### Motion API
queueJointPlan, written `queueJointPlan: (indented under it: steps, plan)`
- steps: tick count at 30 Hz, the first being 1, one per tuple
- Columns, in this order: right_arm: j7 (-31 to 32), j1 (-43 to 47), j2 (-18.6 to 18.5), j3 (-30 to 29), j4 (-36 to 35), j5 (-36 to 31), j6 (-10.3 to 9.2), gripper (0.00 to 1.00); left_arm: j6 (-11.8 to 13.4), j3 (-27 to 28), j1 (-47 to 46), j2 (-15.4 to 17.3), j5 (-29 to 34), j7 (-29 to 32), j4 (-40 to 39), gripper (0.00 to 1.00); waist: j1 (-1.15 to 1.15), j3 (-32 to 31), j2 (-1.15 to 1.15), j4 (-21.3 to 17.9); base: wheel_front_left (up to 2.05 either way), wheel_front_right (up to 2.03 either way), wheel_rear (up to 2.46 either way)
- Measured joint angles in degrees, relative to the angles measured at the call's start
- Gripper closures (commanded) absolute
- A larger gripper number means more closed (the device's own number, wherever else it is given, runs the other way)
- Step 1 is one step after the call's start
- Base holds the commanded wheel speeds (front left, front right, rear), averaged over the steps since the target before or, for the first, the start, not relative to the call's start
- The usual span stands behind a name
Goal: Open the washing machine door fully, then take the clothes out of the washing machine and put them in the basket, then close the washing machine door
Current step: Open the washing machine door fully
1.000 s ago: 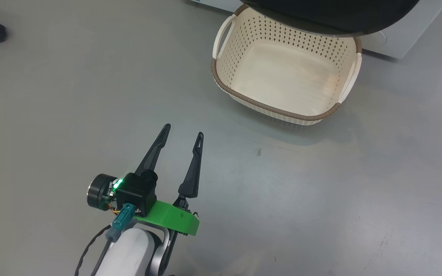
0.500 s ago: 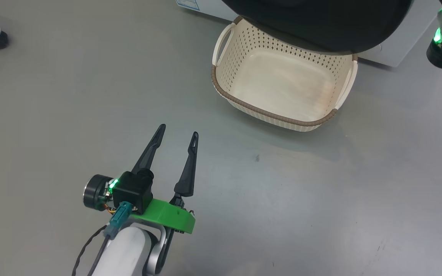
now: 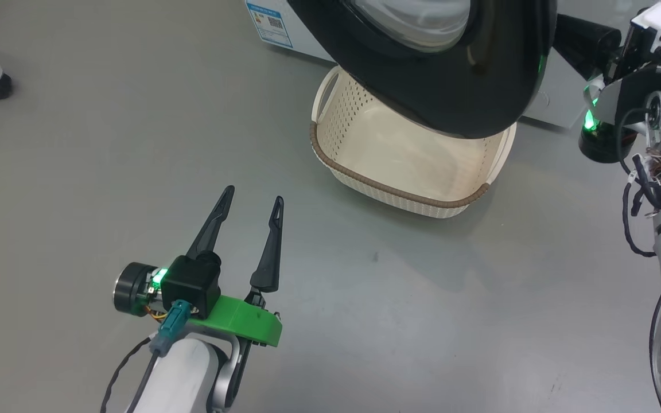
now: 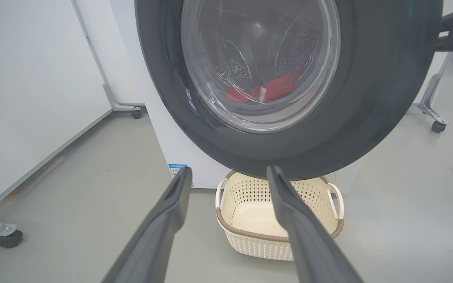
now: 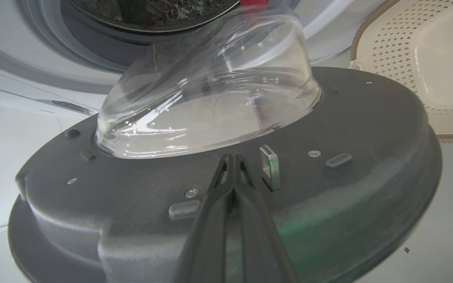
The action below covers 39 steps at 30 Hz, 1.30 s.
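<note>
Washing machine door (image 3: 479, 86), round, wide glossy black rim, bulging clear glass bowl: standing partly open from white front-loading washing machine (image 4: 171, 145). Clothes (image 4: 277, 88), red fabric with white trim: behind door, inside steel drum (image 5: 151, 11), seen through the glass. Basket (image 3: 388, 189), cream perforated plastic, brown rim: on grey floor (image 3: 78, 172) beneath door. Right gripper (image 5: 232, 157): fingers pressed together, holding nothing, tips at door's inner face beside metal latch (image 5: 269, 167). Left gripper (image 3: 253, 195): fingers spread, empty, well left of door

Right gripper (image 5: 233, 159) w/ fingers pinched together, tips at the washing machine door (image 5: 368, 129) grey inner face, just below its glass bowl (image 5: 210, 86), next to the latch (image 5: 269, 167). Basket (image 5: 387, 47) sits past the door's far edge.
</note>
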Motion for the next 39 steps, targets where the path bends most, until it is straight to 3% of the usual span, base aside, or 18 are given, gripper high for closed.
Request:
queueJointPlan:
  steps: [21, 39]
  plan:
    - [4.7, 4.7, 4.0, 3.4, -0.3, 2.0, -0.01, 1.00, 0.0, 1.1, 1.5, 0.0, 0.6, 0.0, 0.1, 0.00, 0.00, -3.2, 0.00, -1.5, 0.00, 0.00, 0.00]
    - [7.6, 8.9, 5.0, 8.8, -4.4, 4.5, -0.01, 1.00, 0.0, 1.5, 2.5, 0.0, 1.2, 0.0, 0.2, 0.00, 0.00, -4.5, 0.00, -2.1, 0.00, 0.00, 0.00]
